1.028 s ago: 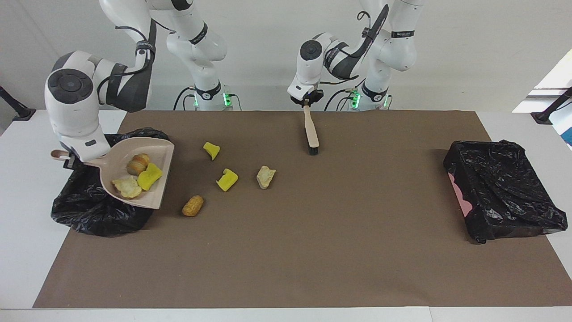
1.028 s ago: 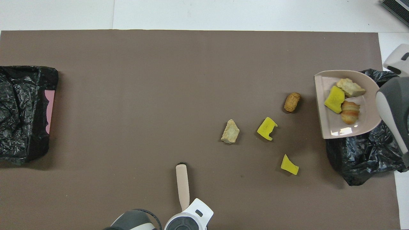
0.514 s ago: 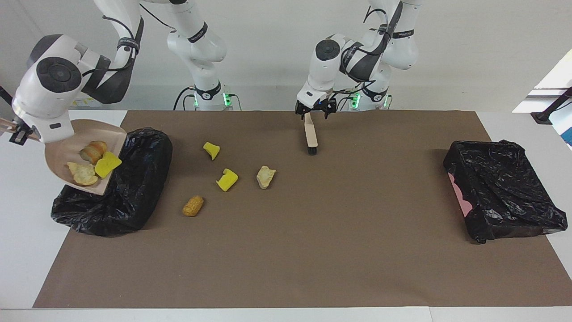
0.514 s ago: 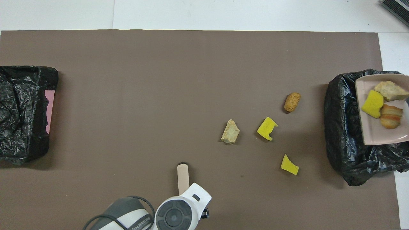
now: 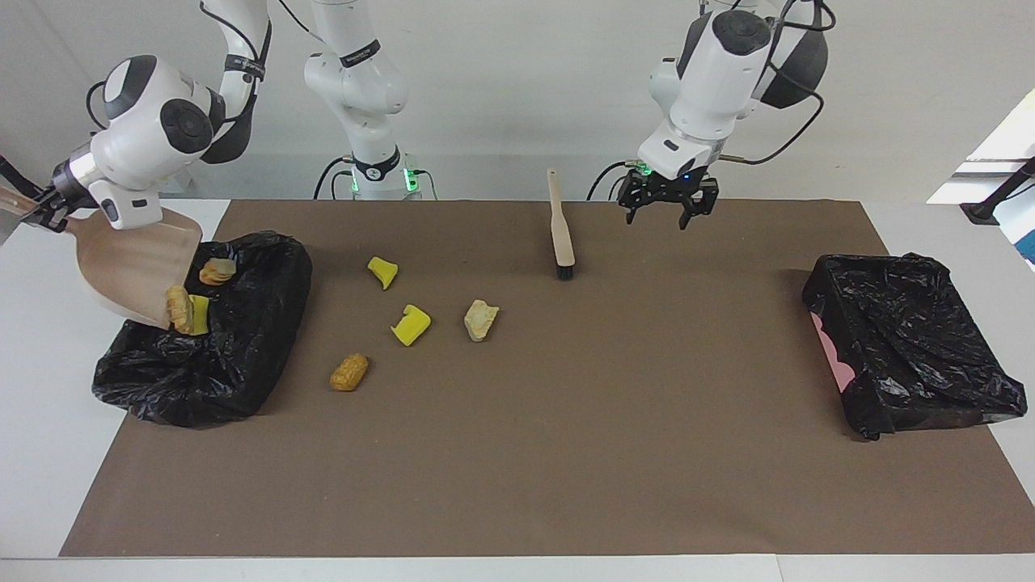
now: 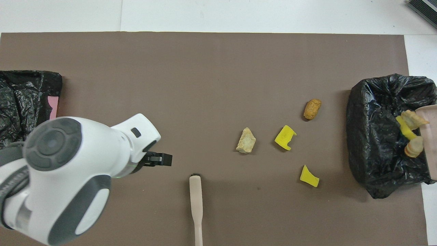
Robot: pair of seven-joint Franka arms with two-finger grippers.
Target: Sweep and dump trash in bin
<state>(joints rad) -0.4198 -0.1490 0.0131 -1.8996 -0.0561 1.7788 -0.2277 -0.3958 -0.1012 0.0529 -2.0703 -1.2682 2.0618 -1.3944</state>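
Note:
My right gripper (image 5: 44,212) is shut on the handle of the beige dustpan (image 5: 129,263), tipped steeply over the black-bagged bin (image 5: 234,356). A bread-like piece (image 5: 178,309), a yellow wedge (image 5: 200,315) and a beige chunk (image 5: 217,271) slide off its lip into the bin. On the mat lie more trash: two yellow wedges (image 5: 382,272) (image 5: 411,324), a beige chunk (image 5: 480,319) and an orange-brown piece (image 5: 349,372). The brush (image 5: 561,234) lies free on the mat. My left gripper (image 5: 668,212) hangs open and empty above the mat, beside the brush toward the left arm's end.
A second black-bagged container (image 5: 914,339) with a pink edge sits at the left arm's end of the table. The brown mat (image 5: 566,453) covers most of the white table.
My left gripper opened, let go of the brush, rose and swung toward the left arm's end. My right arm lifted the dustpan over the bin and tipped it, so the pieces slide out.

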